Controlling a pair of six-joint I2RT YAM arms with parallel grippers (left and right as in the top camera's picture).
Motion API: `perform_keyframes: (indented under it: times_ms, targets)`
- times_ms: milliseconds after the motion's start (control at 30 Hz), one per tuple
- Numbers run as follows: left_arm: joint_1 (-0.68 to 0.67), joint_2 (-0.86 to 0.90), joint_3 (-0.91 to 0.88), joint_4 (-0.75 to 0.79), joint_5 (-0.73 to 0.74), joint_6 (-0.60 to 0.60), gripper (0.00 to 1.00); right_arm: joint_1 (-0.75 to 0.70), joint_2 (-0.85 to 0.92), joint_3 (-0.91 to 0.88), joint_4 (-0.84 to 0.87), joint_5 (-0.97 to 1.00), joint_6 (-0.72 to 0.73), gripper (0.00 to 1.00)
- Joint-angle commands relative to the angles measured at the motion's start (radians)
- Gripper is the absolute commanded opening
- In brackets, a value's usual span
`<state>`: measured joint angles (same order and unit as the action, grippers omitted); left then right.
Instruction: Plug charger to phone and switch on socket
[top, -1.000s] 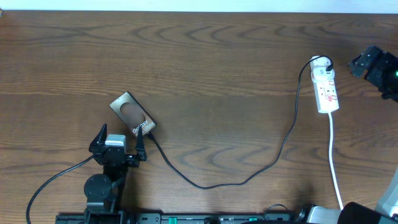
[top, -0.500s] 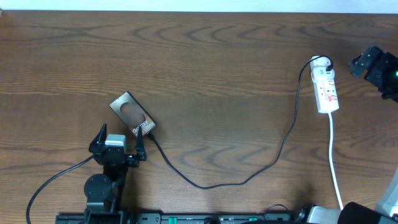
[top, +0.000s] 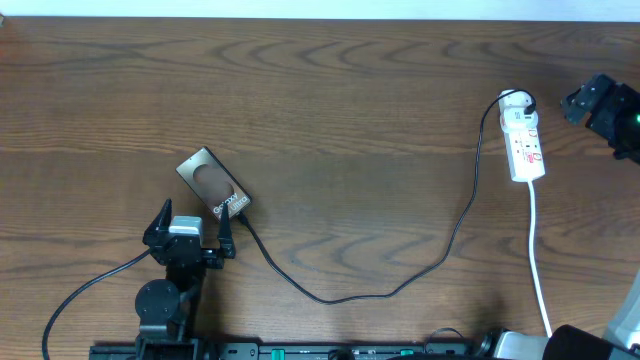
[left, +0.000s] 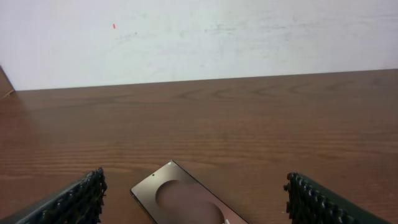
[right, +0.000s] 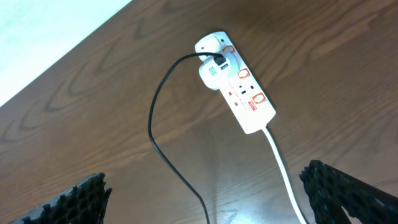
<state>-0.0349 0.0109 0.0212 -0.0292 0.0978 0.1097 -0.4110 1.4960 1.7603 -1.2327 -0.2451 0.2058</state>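
The phone (top: 213, 183) lies flat and askew on the wood at the left; its far end (left: 183, 198) shows between my left fingers. My left gripper (top: 195, 217) (left: 194, 182) stands open just short of the phone, touching nothing. The charger (top: 455, 232) (right: 160, 140) runs as a thin black cable from a white adapter on the socket (top: 526, 143) (right: 239, 84) in a long loop to the phone's near end, where its tip meets the phone. My right gripper (top: 592, 102) (right: 205, 186) is open, empty, off to the socket's right.
The socket's white cord (top: 540, 270) (right: 283, 168) trails toward the table's near edge. The left arm's thicker black cable (top: 80, 290) curves at the near left. A pale wall (left: 199, 37) rises behind the table's far edge.
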Motion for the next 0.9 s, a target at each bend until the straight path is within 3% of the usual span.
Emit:
perform_keyframes:
  times_ms: [0, 200, 533, 633, 867]
  targets:
    - [-0.004, -0.007, -0.017, -0.034, -0.005, 0.018, 0.91, 0.004, -0.054, -0.001, 0.035, 0.022, 0.011, 0.99]
    - [-0.004, -0.007, -0.017, -0.034, -0.005, 0.018, 0.91, 0.116, -0.214, -0.192, 0.318, 0.081, 0.010, 0.99]
    - [-0.004, -0.007, -0.017, -0.034, -0.005, 0.018, 0.91, 0.351, -0.686, -0.929, 1.080, 0.187, -0.110, 0.99]
    - [-0.004, -0.007, -0.017, -0.034, -0.005, 0.018, 0.91, 0.367, -0.816, -1.115, 1.192, 0.187, -0.110, 0.99]
    - [-0.004, -0.007, -0.017, -0.034, -0.005, 0.018, 0.91, 0.367, -1.049, -1.422, 1.223, 0.183, -0.110, 0.99]
